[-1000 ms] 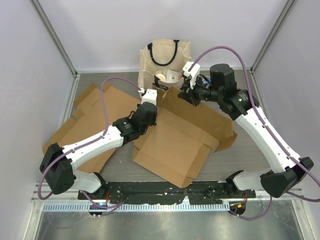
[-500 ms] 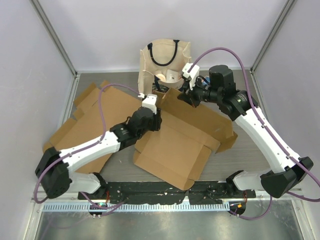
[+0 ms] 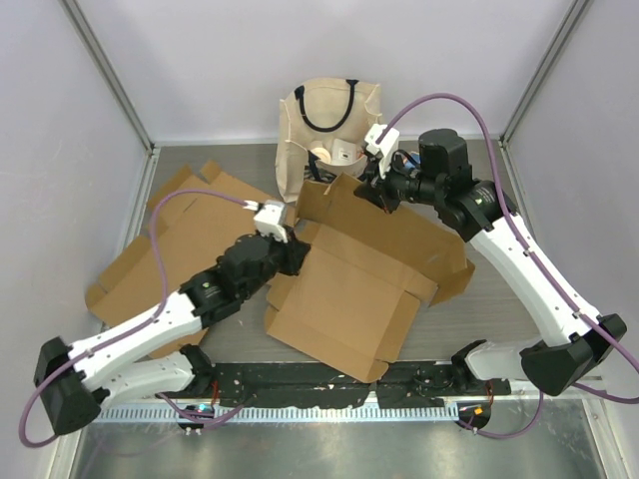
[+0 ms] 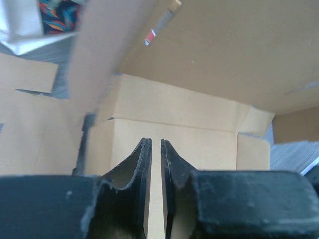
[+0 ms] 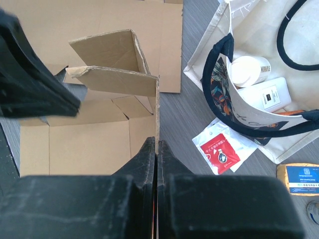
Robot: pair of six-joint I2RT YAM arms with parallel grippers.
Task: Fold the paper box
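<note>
The brown cardboard box [image 3: 344,289] lies mostly flat in the middle of the table, with its far-right panel and flaps [image 5: 112,79] raised. My right gripper [image 3: 371,190] is shut on the top edge of that upright panel [image 5: 158,107], which runs edge-on between its fingers [image 5: 157,144]. My left gripper [image 3: 292,251] hovers over the box's left edge. Its jaws [image 4: 155,145] stand a narrow gap apart with nothing between them, and only box cardboard [image 4: 199,134] shows behind.
A cream tote bag [image 3: 329,125] with bottles and packets stands at the back, close behind the raised panel. A red sachet [image 5: 220,149] lies on the table beside it. A second flat cardboard sheet [image 3: 180,239] lies at the left under my left arm.
My left gripper has pulled back from the raised far flap, toward the near left, and is now over the box's left edge. The right gripper has held still on the panel.
</note>
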